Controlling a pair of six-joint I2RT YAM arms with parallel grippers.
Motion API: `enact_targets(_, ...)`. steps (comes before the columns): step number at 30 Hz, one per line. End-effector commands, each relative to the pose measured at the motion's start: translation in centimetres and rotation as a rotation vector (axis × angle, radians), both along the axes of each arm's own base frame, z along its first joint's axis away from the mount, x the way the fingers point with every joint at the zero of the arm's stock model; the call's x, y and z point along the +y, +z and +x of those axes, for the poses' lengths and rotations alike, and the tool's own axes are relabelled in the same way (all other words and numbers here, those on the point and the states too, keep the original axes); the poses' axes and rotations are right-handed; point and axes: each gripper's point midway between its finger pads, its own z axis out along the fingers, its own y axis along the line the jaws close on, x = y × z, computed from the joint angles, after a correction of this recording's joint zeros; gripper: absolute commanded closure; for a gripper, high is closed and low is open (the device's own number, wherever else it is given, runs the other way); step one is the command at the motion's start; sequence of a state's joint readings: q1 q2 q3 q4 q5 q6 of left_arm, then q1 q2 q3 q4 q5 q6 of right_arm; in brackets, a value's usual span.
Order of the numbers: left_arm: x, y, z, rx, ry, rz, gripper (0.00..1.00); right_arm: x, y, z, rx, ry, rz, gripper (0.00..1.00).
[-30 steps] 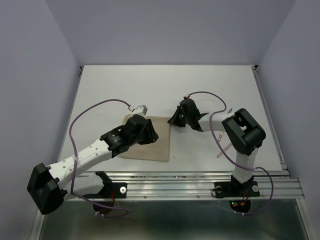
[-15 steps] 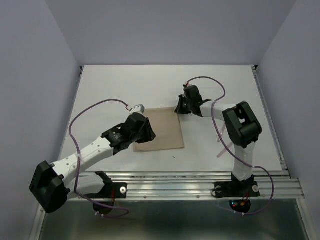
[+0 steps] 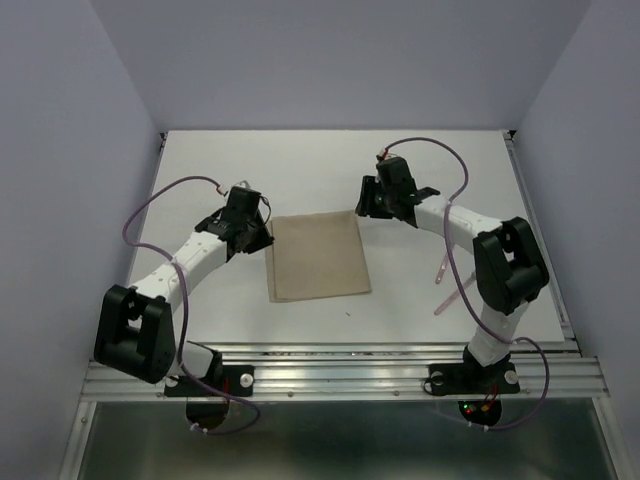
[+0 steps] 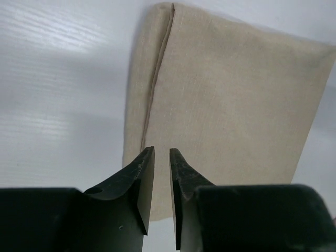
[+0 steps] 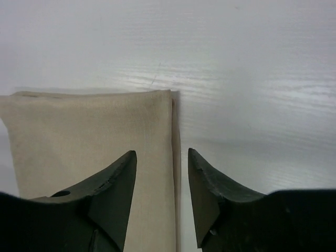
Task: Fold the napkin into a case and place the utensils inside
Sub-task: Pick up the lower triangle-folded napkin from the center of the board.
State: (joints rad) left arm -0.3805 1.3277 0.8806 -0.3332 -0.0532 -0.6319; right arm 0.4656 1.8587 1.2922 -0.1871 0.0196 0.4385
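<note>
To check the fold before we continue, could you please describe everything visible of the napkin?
The napkin is plain beige-tan woven cloth, folded into a flat layered rectangle on the white table. Offset layer edges show along two sides. The left gripper hangs over its far left corner and the open right gripper straddles the far right one; contact is unclear.

White table (image 3: 250, 160), pale lilac walls (image 3: 340, 60), aluminium rail (image 3: 350, 365) at near edge.

White table (image 3: 300, 170) with folded napkin (image 3: 318, 258), two utensils (image 3: 450, 300)
</note>
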Motion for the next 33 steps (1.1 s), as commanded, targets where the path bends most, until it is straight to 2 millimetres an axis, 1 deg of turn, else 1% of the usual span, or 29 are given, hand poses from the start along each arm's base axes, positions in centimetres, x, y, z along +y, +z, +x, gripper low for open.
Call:
enact_targets(1,-0.7,2.1,3.6,-0.067,-0.039,-0.001,0.71,0.8,3.0,-3.4,-0.006,0.002,0.054,0.65)
enact_targets(2,-0.5,2.7,4.6,-0.083,-0.032,-0.004,0.73,0.9,1.9,-5.0,0.024,0.003,0.041,0.71)
enact_targets(3,-0.6,2.1,4.6,-0.069,-0.035,0.002,0.73,1.5,1.7,-6.1,0.032,0.021,0.041,0.76)
enact_targets(4,-0.4,1.9,5.4,-0.061,-0.029,0.002,0.73,1.7,1.5,-7.0,0.037,0.026,0.026,0.83)
enact_targets(5,-0.4,1.9,5.8,-0.061,-0.028,0.005,0.73,1.9,1.0,-8.1,0.055,0.027,0.011,0.87)
enact_targets(6,-0.3,1.8,6.2,-0.055,-0.026,0.011,0.73,2.4,0.2,-9.8,0.075,0.046,-0.001,0.90)
enact_targets(7,-0.2,2.1,6.8,-0.064,-0.027,0.017,0.73,2.5,-0.1,-10.6,0.094,0.034,0.011,0.93)
enact_targets(8,-0.1,1.6,7.0,-0.053,-0.028,0.024,0.73,2.7,-0.5,-11.3,0.108,0.032,0.019,0.94)
enact_targets(9,-0.2,1.6,7.2,-0.054,-0.033,0.022,0.73,2.8,-0.5,-12.0,0.112,0.030,0.032,0.94)
enact_targets(10,-0.3,1.7,7.5,-0.057,-0.037,0.021,0.73,2.5,-1.6,-13.2,0.144,0.018,0.036,0.94)
enact_targets(11,-0.3,1.2,7.5,-0.045,-0.038,0.023,0.73,2.9,-1.8,-13.7,0.146,0.022,0.051,0.94)
enact_targets(12,-0.3,1.1,7.7,-0.043,-0.040,0.023,0.73,2.7,-2.4,-14.1,0.160,0.011,0.058,0.94)
enact_targets(13,-0.3,1.1,7.8,-0.041,-0.038,0.021,0.73,2.0,-3.5,-14.7,0.181,0.001,0.039,0.95)
enact_targets(15,-0.4,0.7,7.8,-0.030,-0.039,0.021,0.73,1.3,-4.6,-15.0,0.200,-0.016,0.008,0.95)
enact_targets(16,-0.4,0.5,7.6,-0.026,-0.039,0.020,0.73,0.6,-5.4,-15.3,0.208,-0.032,-0.021,0.95)
enact_targets(18,-0.3,0.6,7.3,-0.026,-0.037,0.020,0.73,0.0,-6.0,-15.5,0.216,-0.041,-0.052,0.96)
enact_targets(19,-0.2,1.3,7.2,-0.041,-0.037,0.016,0.73,-0.5,-6.2,-15.6,0.220,-0.048,-0.072,0.96)
enact_targets(20,-0.1,1.5,7.0,-0.044,-0.036,0.016,0.73,-0.5,-6.1,-15.6,0.213,-0.045,-0.077,0.97)
enact_targets(22,0.2,2.0,6.4,-0.047,-0.030,0.020,0.73,-0.5,-5.1,-15.3,0.185,-0.031,-0.100,0.98)
enact_targets(23,0.4,2.9,6.2,-0.070,-0.025,0.019,0.72,-0.6,-4.2,-14.9,0.159,-0.036,-0.101,0.98)
enact_targets(24,0.6,3.3,5.9,-0.073,-0.022,0.022,0.70,0.2,-2.9,-14.8,0.132,-0.008,-0.112,0.98)
enact_targets(25,1.1,4.0,5.6,-0.091,-0.015,0.025,0.69,0.2,-2.1,-14.5,0.105,-0.012,-0.129,0.97)
enact_targets(26,1.3,4.3,5.4,-0.096,-0.013,0.027,0.68,0.5,-1.4,-14.4,0.094,-0.005,-0.137,0.97)
enact_targets(27,1.8,4.1,4.9,-0.086,-0.011,0.038,0.65,1.7,0.2,-13.9,0.053,0.018,-0.130,0.96)
enact_targets(29,3.1,4.5,4.7,-0.092,0.012,0.042,0.64,2.9,1.5,-13.4,0.018,0.037,-0.136,0.92)
enact_targets(30,3.7,4.5,4.5,-0.086,0.019,0.048,0.62,3.5,1.3,-13.3,0.021,0.048,-0.157,0.91)
enact_targets(31,4.3,4.4,4.3,-0.082,0.024,0.055,0.62,5.1,2.7,-12.8,-0.016,0.066,-0.150,0.87)
enact_targets(32,5.4,4.6,4.4,-0.087,0.047,0.050,0.61,5.7,2.9,-12.5,-0.025,0.071,-0.159,0.85)
enact_targets(33,5.9,4.7,4.4,-0.093,0.055,0.050,0.59,6.4,3.0,-12.3,-0.029,0.079,-0.167,0.84)
